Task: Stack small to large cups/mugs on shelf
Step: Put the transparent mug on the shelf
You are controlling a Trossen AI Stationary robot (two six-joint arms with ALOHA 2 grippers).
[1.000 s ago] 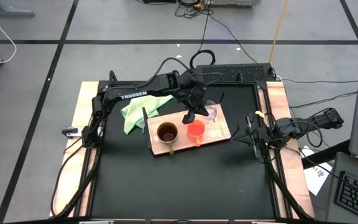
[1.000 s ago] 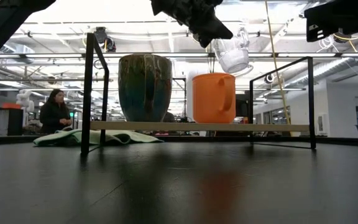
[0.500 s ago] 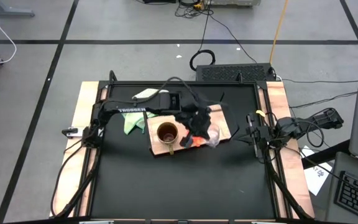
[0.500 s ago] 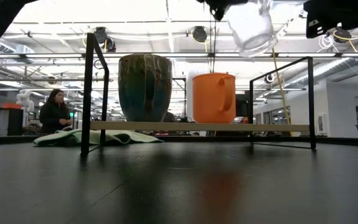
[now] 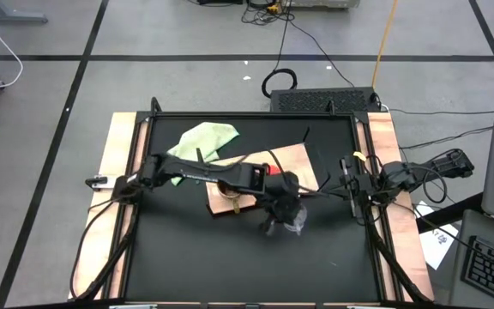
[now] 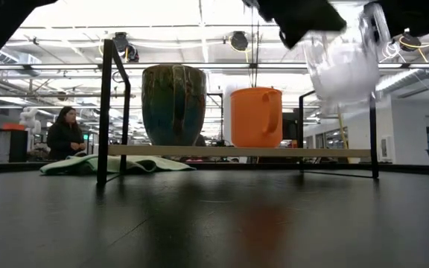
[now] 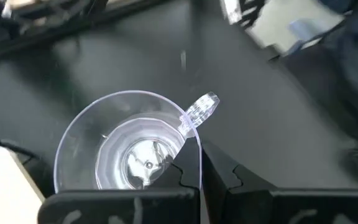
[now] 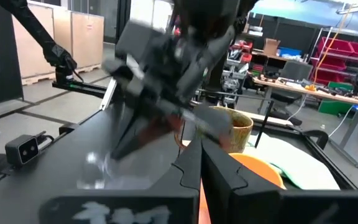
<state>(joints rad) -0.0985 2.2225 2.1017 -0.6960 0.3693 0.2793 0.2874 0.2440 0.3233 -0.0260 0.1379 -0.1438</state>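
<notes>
Glass cup (clear, unlabelled) | gripped by left tool | airborne

Clear glossy glass cup, glazed brown mug, smooth orange cup, possibly plastic, light-wood shelf, matt black table

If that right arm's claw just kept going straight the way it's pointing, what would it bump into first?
Most likely the left arm's wrist, which crosses right in front of the right gripper while the left gripper carries the clear glass cup. The brown mug and orange cup stand behind it. Depth is hard to judge.
</notes>
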